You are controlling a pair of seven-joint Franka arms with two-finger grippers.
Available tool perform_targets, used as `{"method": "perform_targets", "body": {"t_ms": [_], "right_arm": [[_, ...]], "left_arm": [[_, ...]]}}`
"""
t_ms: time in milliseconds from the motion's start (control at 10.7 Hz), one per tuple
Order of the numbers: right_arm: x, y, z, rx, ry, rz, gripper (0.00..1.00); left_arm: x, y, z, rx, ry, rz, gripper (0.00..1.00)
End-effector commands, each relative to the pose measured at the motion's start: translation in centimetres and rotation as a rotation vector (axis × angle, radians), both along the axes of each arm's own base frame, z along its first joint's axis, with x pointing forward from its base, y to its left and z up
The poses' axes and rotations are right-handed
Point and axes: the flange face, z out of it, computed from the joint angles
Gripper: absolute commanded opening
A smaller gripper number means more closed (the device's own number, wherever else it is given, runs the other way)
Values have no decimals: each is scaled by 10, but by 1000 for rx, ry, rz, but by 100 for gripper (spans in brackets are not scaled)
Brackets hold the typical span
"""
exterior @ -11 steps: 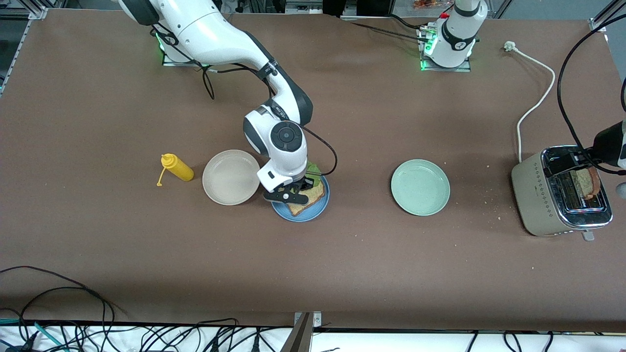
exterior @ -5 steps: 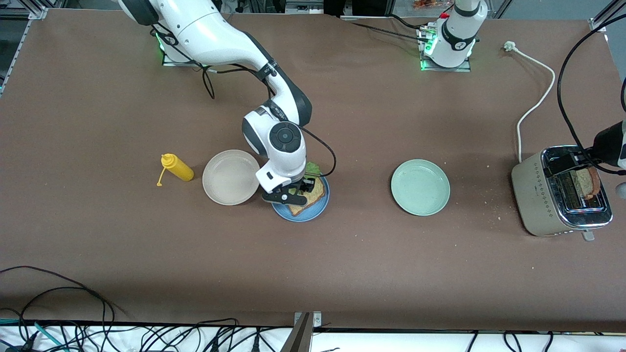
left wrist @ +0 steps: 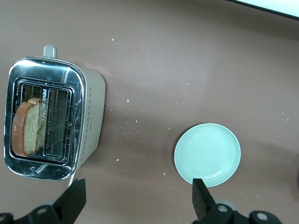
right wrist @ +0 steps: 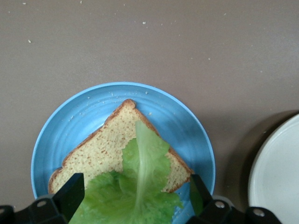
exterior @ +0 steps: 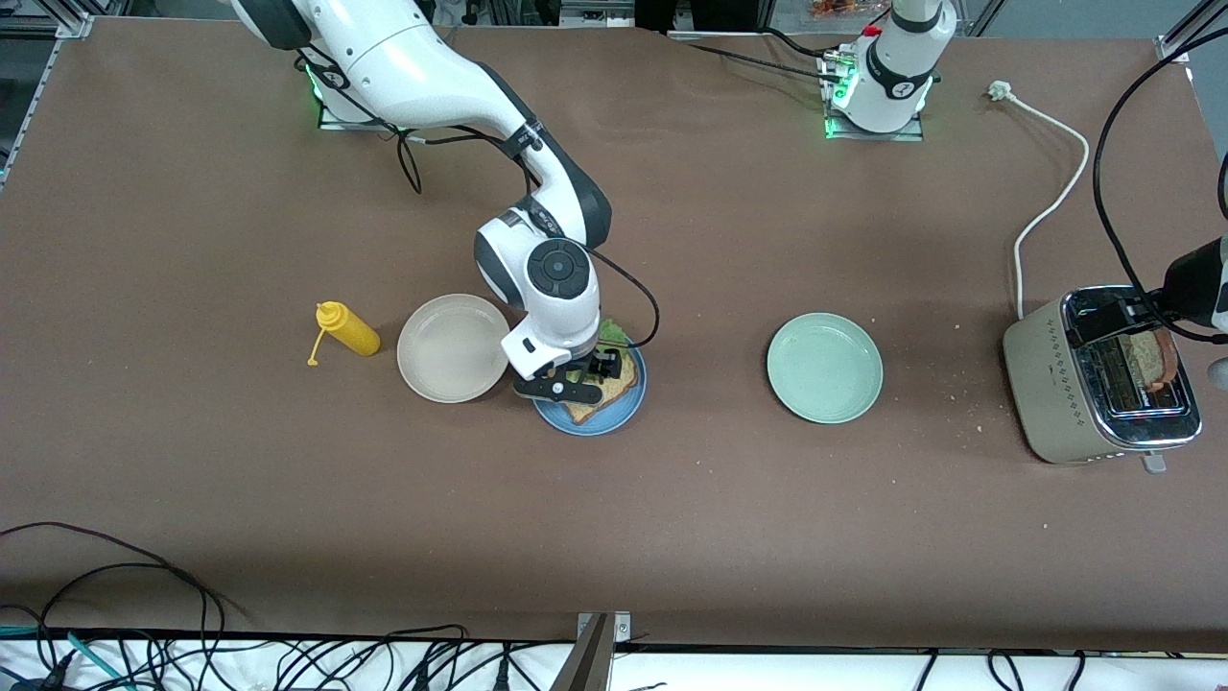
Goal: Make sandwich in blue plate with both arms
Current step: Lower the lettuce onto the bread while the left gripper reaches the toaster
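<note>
The blue plate (exterior: 619,415) (right wrist: 70,126) carries one brown bread slice (exterior: 587,407) (right wrist: 96,151) with a ruffled green lettuce leaf (exterior: 615,333) (right wrist: 140,186) lying on top. My right gripper (exterior: 583,376) (right wrist: 134,198) hovers low over that plate, open, one finger on each side of the leaf and apart from it. A second bread slice (exterior: 1151,357) (left wrist: 28,126) stands in the toaster slot. High above the toaster, at the left arm's end of the table, my left gripper (exterior: 1113,319) (left wrist: 138,205) waits open and holds nothing.
The metal toaster (exterior: 1065,384) (left wrist: 88,116) has a white cable (exterior: 1050,192) trailing from it. A pale green plate (exterior: 823,368) (left wrist: 207,154) sits mid-table, with crumbs around it. A beige plate (exterior: 451,347) (right wrist: 280,172) sits next to the blue one; a yellow squeeze bottle (exterior: 347,329) lies beside it.
My right gripper has opened over the blue plate and let go of the lettuce, which now rests on the bread. The left arm has not moved.
</note>
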Motion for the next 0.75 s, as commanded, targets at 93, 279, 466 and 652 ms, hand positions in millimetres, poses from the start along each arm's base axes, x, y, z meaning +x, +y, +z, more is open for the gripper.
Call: {"method": "perform_targets", "body": {"t_ms": [93,279,466,652], "right_arm": [[11,-10,17,3,-28,34,100],[34,-42,43,9,-35,64,100],[48,-78,63,-32,21,133,100],[63,-113,95,-56,62,199,100]], "left_arm": [[-5,29,9,28,-9,-76,100],[-11,72,9,28,-8,-81,100],[-15,108,1,30,-1,-91,100],[-11,132,-21,74,40,-87,100]]}}
